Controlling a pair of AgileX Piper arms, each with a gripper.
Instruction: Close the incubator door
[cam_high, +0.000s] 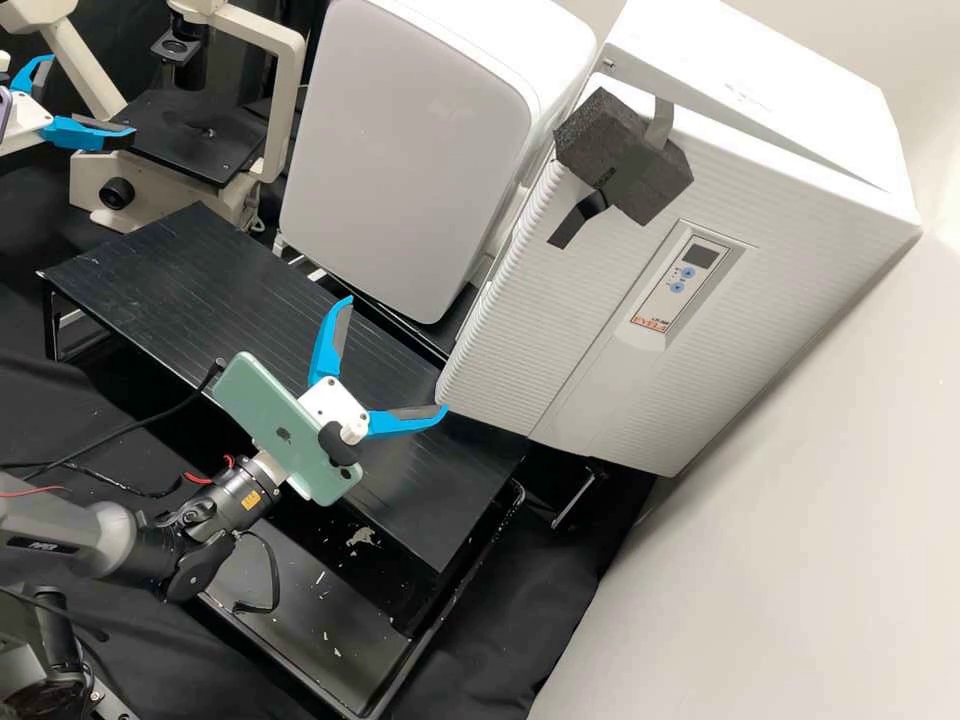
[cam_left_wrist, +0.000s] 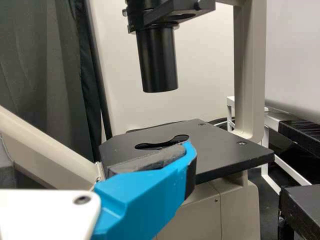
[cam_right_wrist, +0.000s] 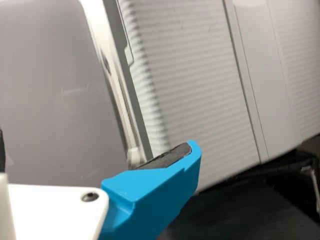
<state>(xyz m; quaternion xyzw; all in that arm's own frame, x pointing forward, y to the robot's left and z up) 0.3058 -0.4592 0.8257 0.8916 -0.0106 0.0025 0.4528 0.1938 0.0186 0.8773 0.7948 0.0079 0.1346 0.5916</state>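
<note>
The right tool (cam_high: 397, 354) gapes wide, empty, near the incubator (cam_high: 740, 60), likely to push its door (cam_high: 540, 310). The left tool (cam_high: 91, 96) is open and empty too, but by the microscope.

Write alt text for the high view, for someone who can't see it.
The right gripper, open, hangs above a black table near a ribbed white incubator; the left gripper, also open, is beside a microscope.

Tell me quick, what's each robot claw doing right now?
Left white gripper: blue fingers open, holding nothing, near the beige microscope.
Right white gripper: blue fingers spread wide, holding nothing.
</note>
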